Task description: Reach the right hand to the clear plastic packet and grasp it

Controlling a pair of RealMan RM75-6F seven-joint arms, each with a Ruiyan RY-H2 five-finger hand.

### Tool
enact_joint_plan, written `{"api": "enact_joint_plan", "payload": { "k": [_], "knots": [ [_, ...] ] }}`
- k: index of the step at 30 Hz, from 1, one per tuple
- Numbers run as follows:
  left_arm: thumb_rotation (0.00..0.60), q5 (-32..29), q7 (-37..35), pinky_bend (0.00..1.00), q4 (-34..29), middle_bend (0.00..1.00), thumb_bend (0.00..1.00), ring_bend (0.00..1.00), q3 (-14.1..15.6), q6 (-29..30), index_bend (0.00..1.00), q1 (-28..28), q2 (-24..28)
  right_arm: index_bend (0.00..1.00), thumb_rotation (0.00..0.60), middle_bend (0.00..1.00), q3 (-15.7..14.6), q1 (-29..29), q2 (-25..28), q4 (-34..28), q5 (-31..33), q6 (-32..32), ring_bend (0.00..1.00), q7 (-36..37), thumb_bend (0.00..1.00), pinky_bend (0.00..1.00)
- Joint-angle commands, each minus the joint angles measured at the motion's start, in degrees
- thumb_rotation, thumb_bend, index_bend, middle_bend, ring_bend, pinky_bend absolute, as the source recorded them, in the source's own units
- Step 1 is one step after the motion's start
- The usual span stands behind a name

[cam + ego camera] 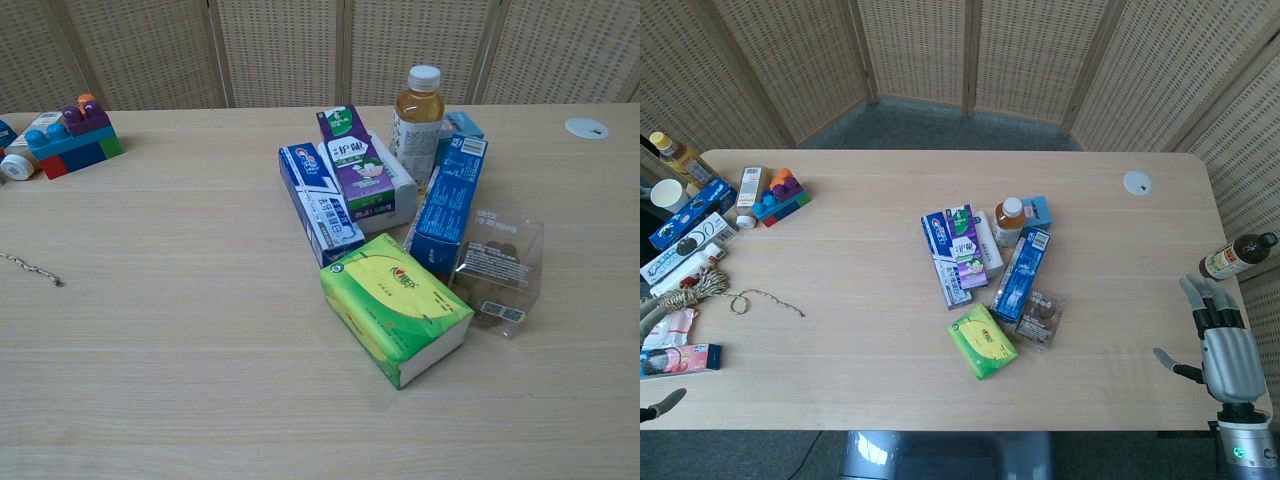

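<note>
I see my right hand (1220, 345) at the near right edge of the pale wooden table (860, 330). Its fingers are spread apart and point to the far side, and it holds nothing. The chest view does not show it.

The clear plastic packet with brown bits inside (1042, 317) lies flat near the middle of the table, well apart from my right hand and to its left. In the chest view the packet (497, 273) sits just right of the green and yellow soft pack of tissues (395, 307). It touches the near end of the long blue box (448, 205).

Farther back I see a small bottle of amber drink with a white cap (416, 125), a purple and white carton (353, 160) and a blue and white toothpaste box (318, 202).

Of my left hand (660, 405) I only see a dark tip at the near left edge, so I cannot tell how its fingers are.
</note>
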Motion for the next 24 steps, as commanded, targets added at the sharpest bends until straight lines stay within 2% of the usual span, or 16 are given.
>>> {"api": "enact_joint_plan", "payload": {
  "k": [1, 10, 15, 20, 24],
  "knots": [
    [0.600, 0.02, -0.03, 0.00, -0.02, 0.00, 0.13, 0.00, 0.00, 0.08, 0.09, 0.03, 0.02, 0.00, 0.600, 0.00, -0.03, 0.01, -0.01, 0.05, -0.07, -0.10, 0.00, 0.16, 0.00, 0.00],
    [0.600, -0.46, -0.94, 0.00, 0.11, 0.00, 0.13, 0.00, -0.25, 0.49, 0.09, 0.09, 0.25, 0.00, 0.600, 0.00, -0.23, 0.20, 0.34, -0.34, 0.28, -1.46, 0.00, 2.85, 0.00, 0.00],
    [0.600, -1.46, -1.51, 0.00, 0.19, 0.00, 0.13, 0.00, -0.59, -0.07, 0.09, -0.25, 0.36, 0.00, 0.600, 0.00, -1.15, 1.31, -0.63, 0.56, -2.22, -2.66, 0.00, 3.32, 0.00, 0.00],
    [0.600, -2.63, -1.52, 0.00, 0.21, 0.00, 0.13, 0.00, -1.02, -0.56, 0.09, -0.51, 0.35, 0.00, 0.600, 0.00, -2.42, 4.09, -1.55, 2.34, -3.31, -7.90, 0.00, 6.81, 0.00, 0.00],
    [0.600, -3.04, -0.90, 0.00, 0.02, 0.00, 0.13, 0.00, -1.14, -1.10, 0.09, -0.70, 0.16, 0.00, 0.600, 0.00, -2.92, 6.63, -0.16, 0.15, -2.91, -12.94, 0.00, 8.68, 0.00, 0.00]
  ]
}}
